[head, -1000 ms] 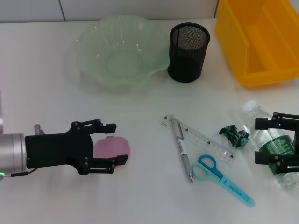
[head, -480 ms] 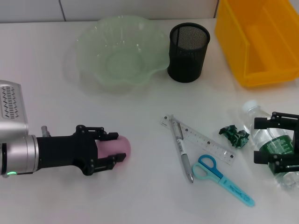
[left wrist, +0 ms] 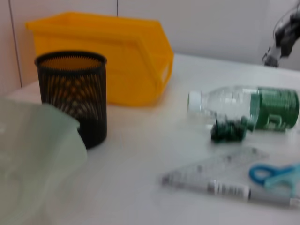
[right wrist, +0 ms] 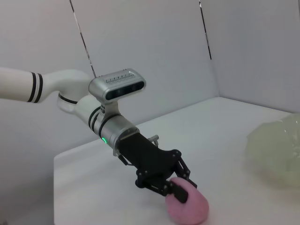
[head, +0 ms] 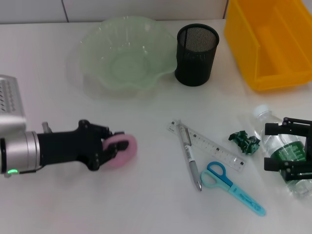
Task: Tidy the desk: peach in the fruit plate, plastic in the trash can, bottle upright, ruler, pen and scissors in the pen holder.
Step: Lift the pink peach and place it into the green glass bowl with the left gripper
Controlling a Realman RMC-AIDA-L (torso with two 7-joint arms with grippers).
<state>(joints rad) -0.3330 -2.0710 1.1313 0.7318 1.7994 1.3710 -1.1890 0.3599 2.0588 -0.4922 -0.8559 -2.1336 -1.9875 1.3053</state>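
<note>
Now the left pincer (head: 114, 148) has its fingers closed on the pink peach (head: 122, 151), which sits on the white worktop (head: 146, 204) well short of the pale green fruit plate (head: 126, 53). Beside that plate stands the black mesh pen holder (head: 196, 54), and the yellow trash can (head: 270, 41) is at the far right corner. Near the middle of the worktop the clear ruler (head: 209, 145) lies flat with the pen (head: 190, 157) crossing its end, and the blue scissors (head: 229, 186) lie just beside them. A crumpled green plastic scrap (head: 245, 142) rests between the ruler and the bottle (head: 282, 151), which lies on its side. Over the bottle hangs the right pincer (head: 290, 152), fingers spread apart around its green label.
</note>
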